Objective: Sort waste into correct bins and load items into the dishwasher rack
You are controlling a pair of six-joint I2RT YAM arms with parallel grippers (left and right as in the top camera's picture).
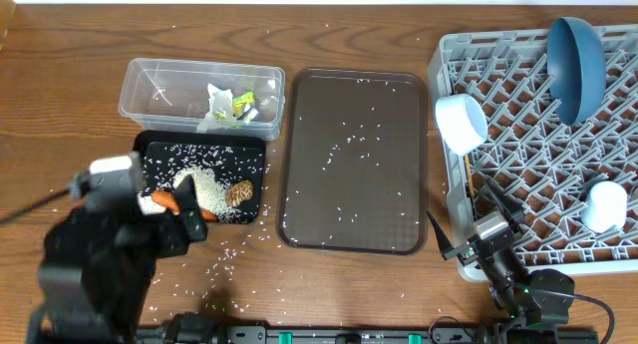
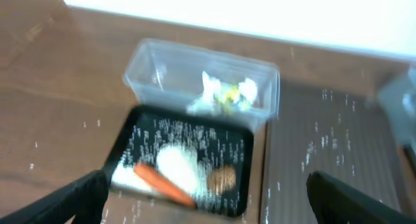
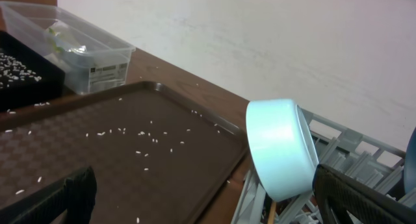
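Note:
The black tray (image 1: pixel 159 145) holds a rice pile (image 1: pixel 207 189), an orange stick (image 1: pixel 162 197) and a brown lump (image 1: pixel 240 192). They also show in the blurred left wrist view: the stick (image 2: pixel 162 183), the lump (image 2: pixel 223 178) and the rice (image 2: pixel 177 167). The clear tub (image 1: pixel 150 85) holds the white tissue (image 1: pixel 219 97) and the yellow-green wrapper (image 1: pixel 243 105). My left gripper (image 1: pixel 187 216) (image 2: pixel 208 208) is open and empty high above the tray's near edge. My right gripper (image 1: pixel 469 242) (image 3: pixel 208 204) is open and empty beside the grey rack (image 1: pixel 518 95), near the white bowl (image 1: pixel 461 122) (image 3: pixel 279 149).
The dark blue plate-bowl (image 1: pixel 576 65) stands on edge in the rack's far corner. One small white cup (image 1: pixel 604 206) sits upturned at its right. The brown serving tray (image 1: pixel 354 214) (image 3: pixel 117 146) lies in the middle with scattered rice. Rice grains (image 1: pixel 224 254) dot the table.

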